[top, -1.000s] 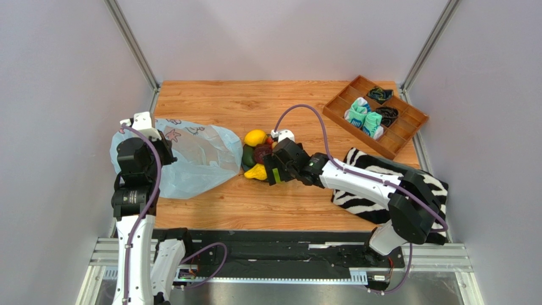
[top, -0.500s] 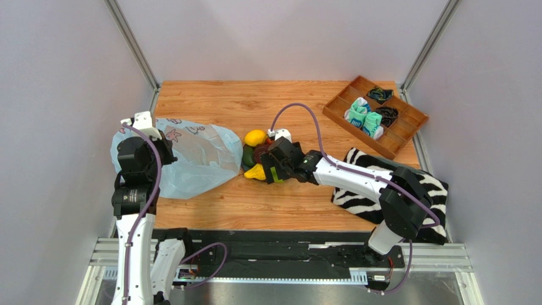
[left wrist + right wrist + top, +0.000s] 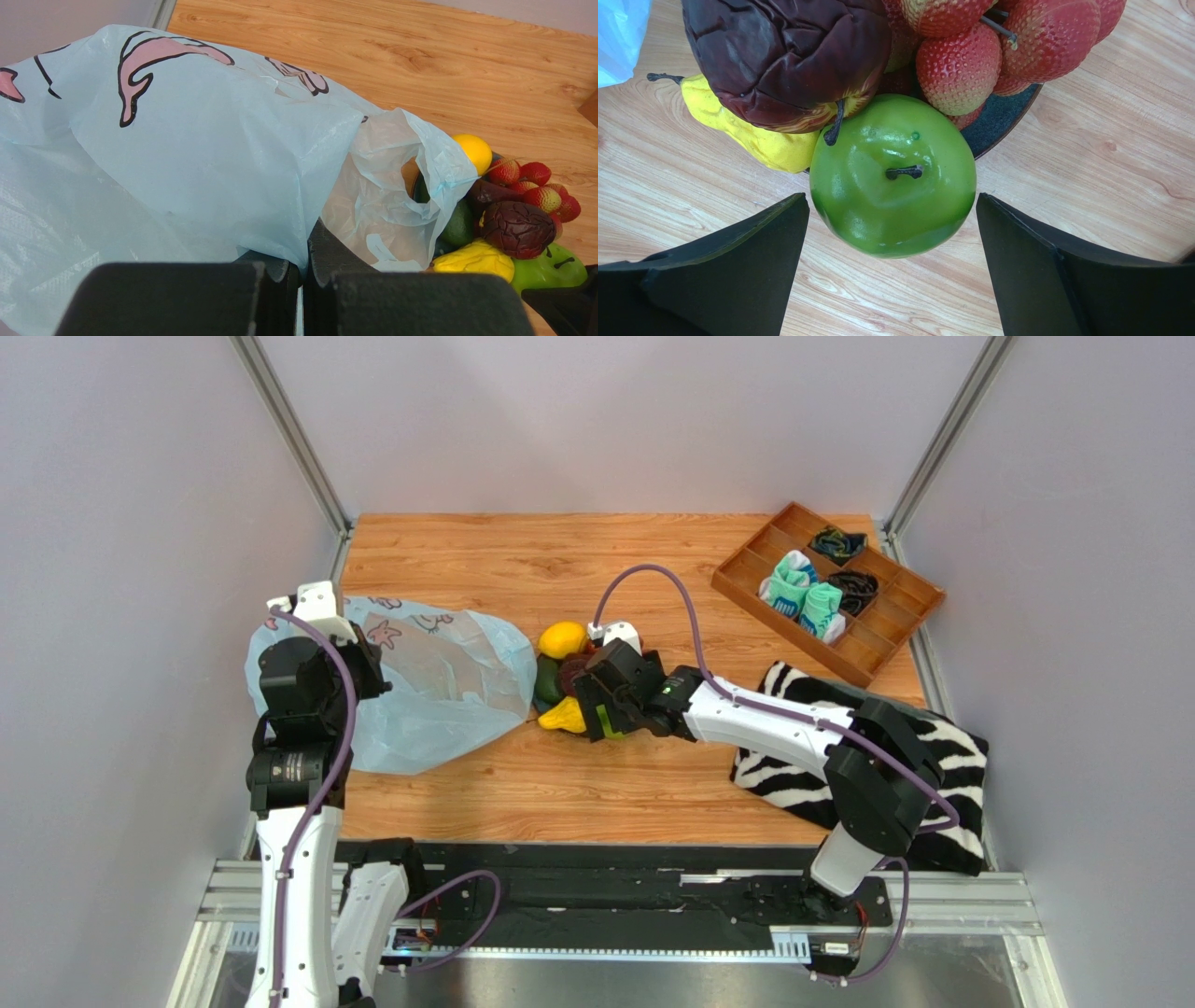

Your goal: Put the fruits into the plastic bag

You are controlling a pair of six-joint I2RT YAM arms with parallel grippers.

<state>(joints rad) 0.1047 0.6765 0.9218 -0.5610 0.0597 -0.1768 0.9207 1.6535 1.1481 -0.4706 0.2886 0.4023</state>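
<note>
Top external view: translucent pale blue plastic bag [image 3: 421,693] lies left, its edge apparently pinched by the left gripper [image 3: 303,262]. The small toy fruits [image 3: 564,640] sit heaped beside its mouth. The right gripper [image 3: 891,210], spread, straddles the bright green apple [image 3: 892,185]. Grasp step in hand; closing squarely comes next.

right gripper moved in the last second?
Yes. In the top view the right gripper has slid a little left, closer to the lemon.
</note>
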